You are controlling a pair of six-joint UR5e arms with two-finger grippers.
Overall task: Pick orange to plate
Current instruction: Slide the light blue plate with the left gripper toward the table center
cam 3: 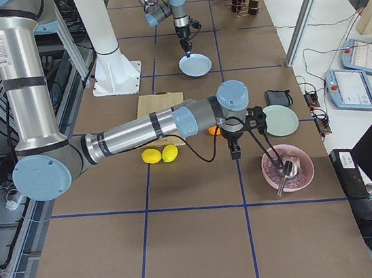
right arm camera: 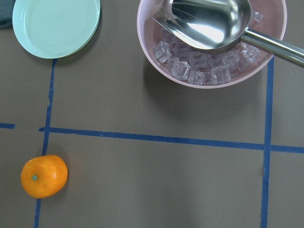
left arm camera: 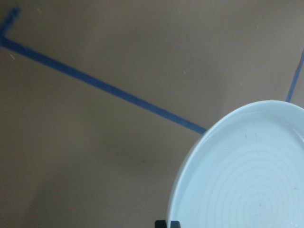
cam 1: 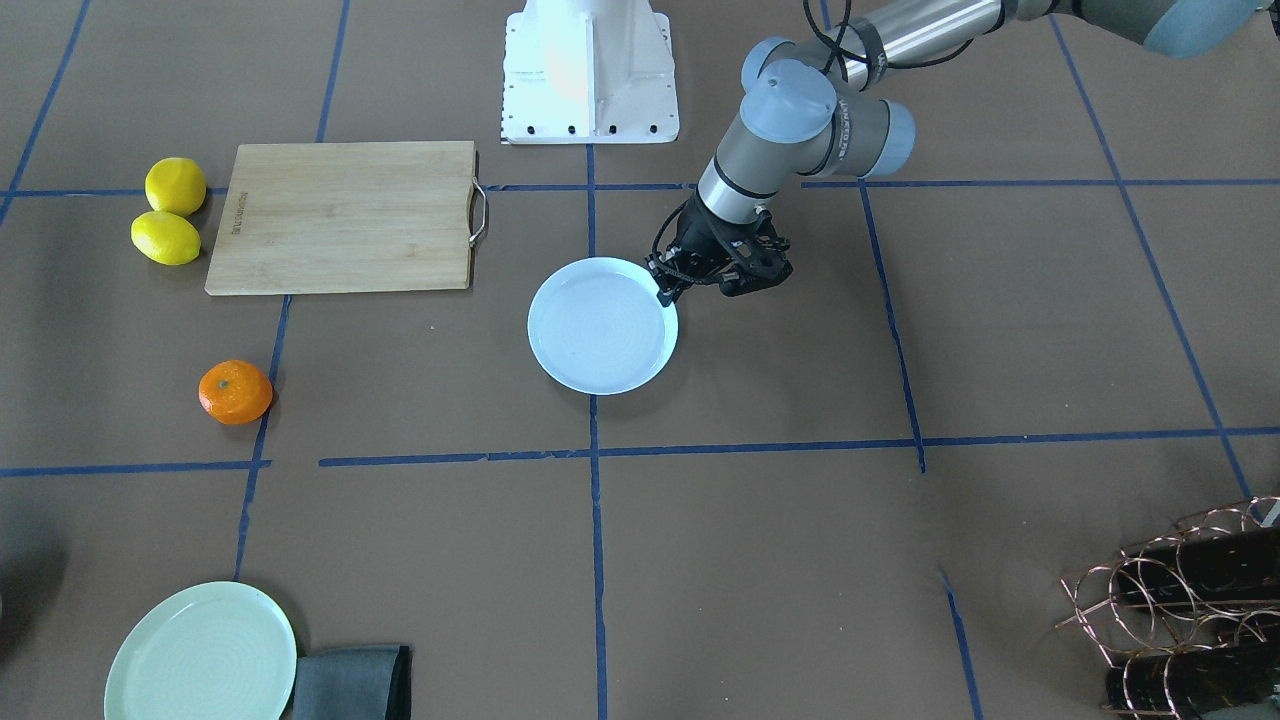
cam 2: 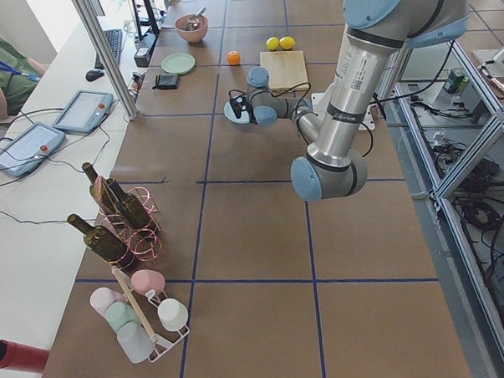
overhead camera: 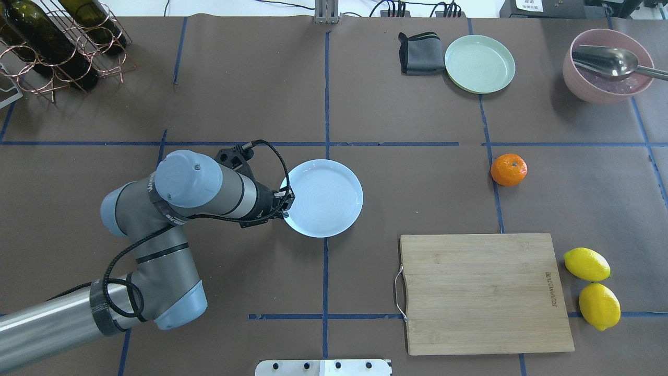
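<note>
The orange (overhead camera: 508, 169) (cam 1: 235, 392) lies alone on the brown table, far from the pale bluish-white plate (overhead camera: 323, 197) (cam 1: 600, 325) at mid-table. My left gripper (overhead camera: 284, 206) (cam 1: 668, 290) stands at the plate's rim on the robot's left side. In the left wrist view its two fingertips sit close together on the rim of the plate (left arm camera: 247, 171), so it looks shut on it. My right gripper (cam 3: 234, 152) shows only in the exterior right view, hanging above the table beside the orange (cam 3: 212, 131); I cannot tell its state. Its wrist camera sees the orange (right arm camera: 43, 176) at lower left.
A wooden cutting board (overhead camera: 482, 292) with two lemons (overhead camera: 586, 264) beside it lies near the robot's right. A mint-green plate (overhead camera: 479, 63), a grey cloth (overhead camera: 420, 52) and a pink bowl (overhead camera: 608, 65) holding ice and a metal scoop stand at the far right. A wine rack (overhead camera: 52, 47) fills the far left corner.
</note>
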